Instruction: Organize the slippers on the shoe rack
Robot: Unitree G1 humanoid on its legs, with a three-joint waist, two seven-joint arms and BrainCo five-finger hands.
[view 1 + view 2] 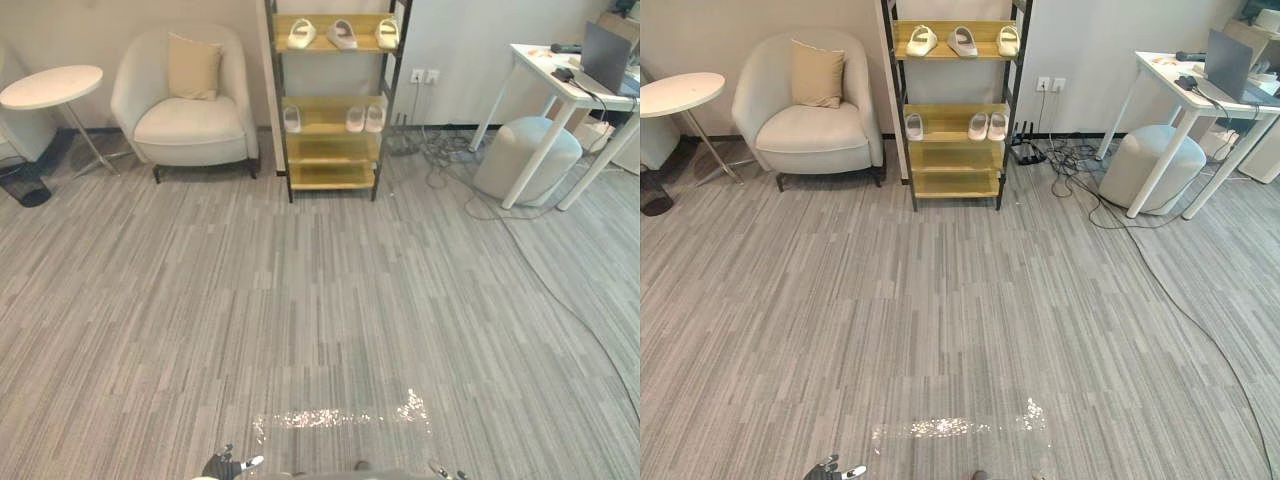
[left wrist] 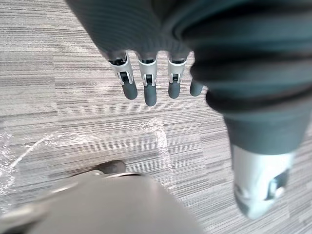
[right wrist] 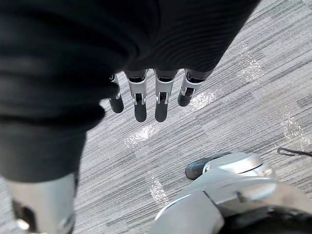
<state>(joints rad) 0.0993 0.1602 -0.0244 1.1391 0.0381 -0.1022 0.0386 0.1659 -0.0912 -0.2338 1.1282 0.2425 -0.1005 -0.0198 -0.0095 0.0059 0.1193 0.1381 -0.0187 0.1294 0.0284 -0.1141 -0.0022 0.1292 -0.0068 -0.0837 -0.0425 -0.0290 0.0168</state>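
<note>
Slippers [image 1: 342, 34]: 6 total, all on shoe rack [image 1: 330, 178] at far wall, 3 on top shelf, 3 on 2nd shelf. L of rack: 1 armchair [image 1: 185, 110] w/ 1 cushion [image 1: 194, 68], 1 round side table [image 1: 50, 86]. R of rack: 1 white desk [image 1: 555, 82], 1 pouf [image 1: 527, 155]. Left hand [image 2: 149, 83] & right hand [image 3: 140, 100] hang over the carpet, well apart from rack, fingers straight and relaxed, holding and touching nothing.

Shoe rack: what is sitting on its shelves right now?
Three pale slippers lie on the top shelf; the second shelf holds one slipper at left and two together at right. The two lower shelves look bare, though their back parts are hidden under the shelves above.
</note>
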